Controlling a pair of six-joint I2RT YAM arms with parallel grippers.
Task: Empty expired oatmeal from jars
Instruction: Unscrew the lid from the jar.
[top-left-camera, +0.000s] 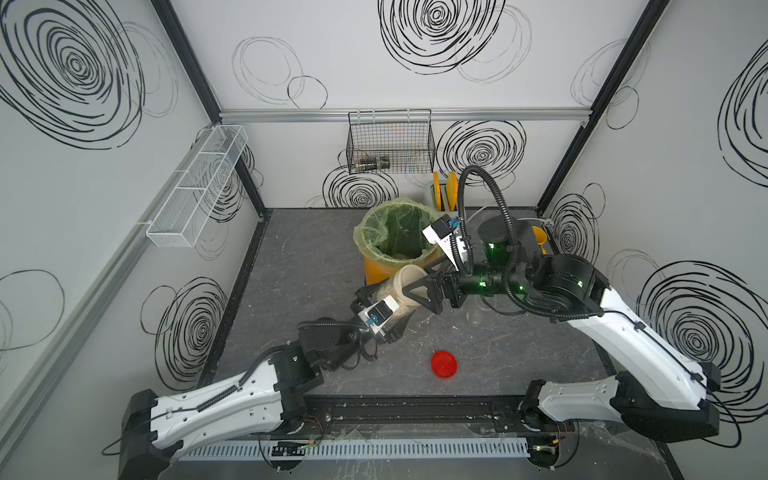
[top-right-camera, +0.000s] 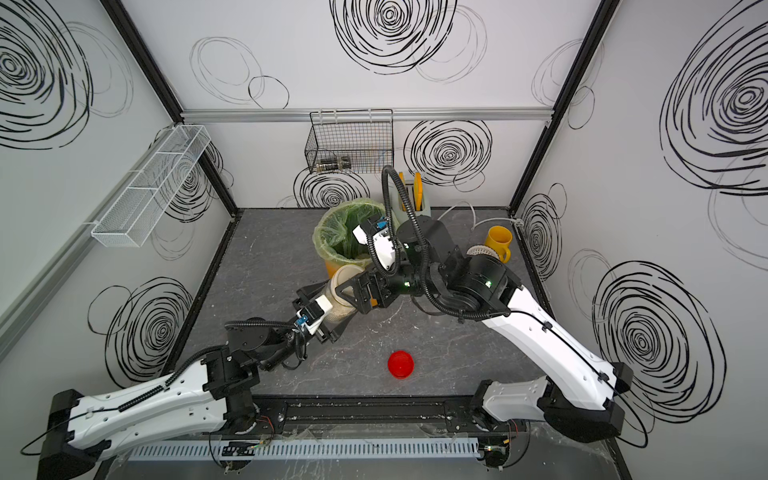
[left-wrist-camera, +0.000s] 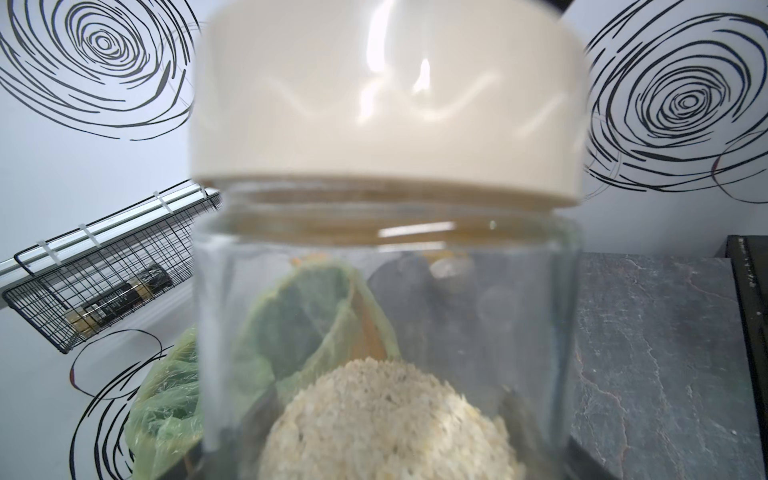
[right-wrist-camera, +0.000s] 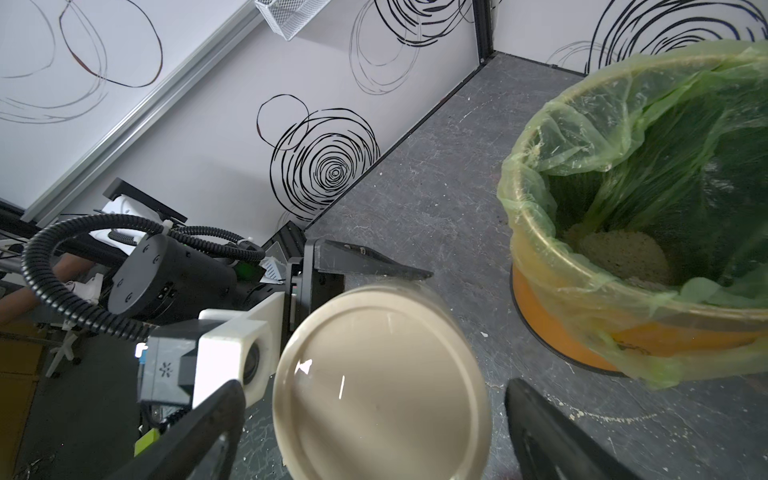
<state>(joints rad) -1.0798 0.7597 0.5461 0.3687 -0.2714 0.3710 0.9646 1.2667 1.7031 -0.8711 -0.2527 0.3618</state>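
Your left hand (top-left-camera: 386, 306) is clamped around the body of the clear jar (top-left-camera: 402, 300) and holds it tilted. The jar's cream lid (top-left-camera: 410, 277) is on and points toward your right hand, with the orange bucket (top-left-camera: 374, 271) just beside it. In the left wrist view you see the oatmeal (left-wrist-camera: 386, 419) through the wall, heaped at the end away from the lid. Your right hand (right-wrist-camera: 380, 419) is spread wide, with one finger on each side of the cream lid and a gap showing at both. More oatmeal lies at the bottom of the bucket's green liner (right-wrist-camera: 623, 124). A red lid (top-left-camera: 444, 364) rests alone on the tabletop (top-left-camera: 519, 357), well apart from the jar.
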